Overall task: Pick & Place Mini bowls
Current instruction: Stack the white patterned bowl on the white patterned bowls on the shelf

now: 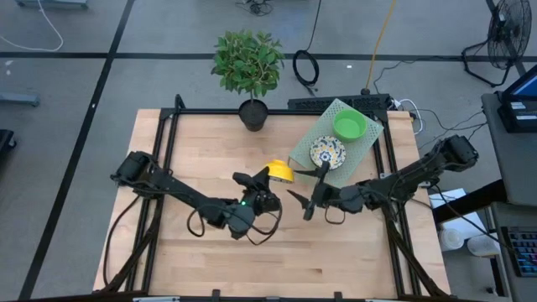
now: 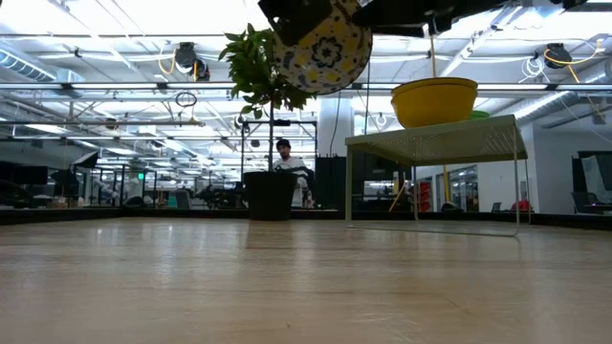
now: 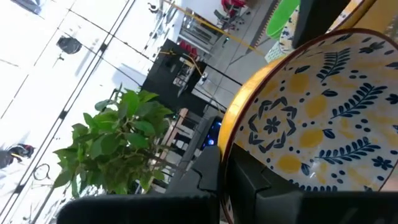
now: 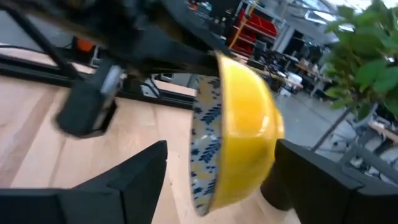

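Note:
A mini bowl (image 1: 279, 170), yellow outside and white with blue-and-yellow flowers inside, hangs in the air over the table's middle, with my left gripper (image 3: 227, 180) shut on it. In the low view this bowl (image 2: 320, 43) shows high up, its hollow toward the near edge. My right gripper (image 4: 221, 168) is open; its fingers stand on either side of the bowl's yellow wall (image 4: 245, 124), and I see no touch. A second patterned mini bowl (image 1: 327, 153) and a green mini bowl (image 1: 350, 126) rest on a green mesh rack (image 1: 373, 138). My left gripper pinches the bowl's rim (image 3: 225, 146), one finger inside the hollow and one on the yellow outside. The fingers come level from the table's near left. The bowl is lifted clear of the table and tipped on its side.
The green mesh rack (image 2: 430, 143) stands on thin legs at the table's far right. A black plant pot (image 1: 253, 113) with a leafy plant sits at the far edge, just left of the rack. A person (image 2: 284, 158) sits in the room beyond the table.

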Controlling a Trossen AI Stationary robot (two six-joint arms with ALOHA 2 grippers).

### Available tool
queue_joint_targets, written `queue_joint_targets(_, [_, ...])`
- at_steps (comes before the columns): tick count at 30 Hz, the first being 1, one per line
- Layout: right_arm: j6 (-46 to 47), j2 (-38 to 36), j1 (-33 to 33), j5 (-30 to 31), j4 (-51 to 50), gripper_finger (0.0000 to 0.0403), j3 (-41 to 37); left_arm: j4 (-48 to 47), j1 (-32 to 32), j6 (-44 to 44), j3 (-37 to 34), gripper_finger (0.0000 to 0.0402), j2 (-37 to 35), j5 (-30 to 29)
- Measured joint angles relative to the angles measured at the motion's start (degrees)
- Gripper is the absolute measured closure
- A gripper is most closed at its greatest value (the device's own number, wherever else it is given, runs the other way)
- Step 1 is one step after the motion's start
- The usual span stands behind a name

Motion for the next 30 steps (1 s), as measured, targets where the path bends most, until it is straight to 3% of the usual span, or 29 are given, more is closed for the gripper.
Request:
queue_joint_targets(12, [1.83, 0.02, -2.92, 4.94, -0.59, 0.0193, 0.00, 0.06, -0.26, -2.20, 0.09, 0.0392, -0.03, 1.89])
queue_joint_targets(23, [-0.75, -0.02, -3.18, 7.44, -1.12, 0.0379, 0.00, 0.47, -0.21, -6.47, 0.10, 0.0374, -0.09, 5.07])
queue_joint_targets(30, [-1.11, -0.04, -3.18, 7.07, -3.05, 0.0398, 0.00, -0.07, -1.37, -7.72, 0.11, 0.0368, -0.09, 10.83])
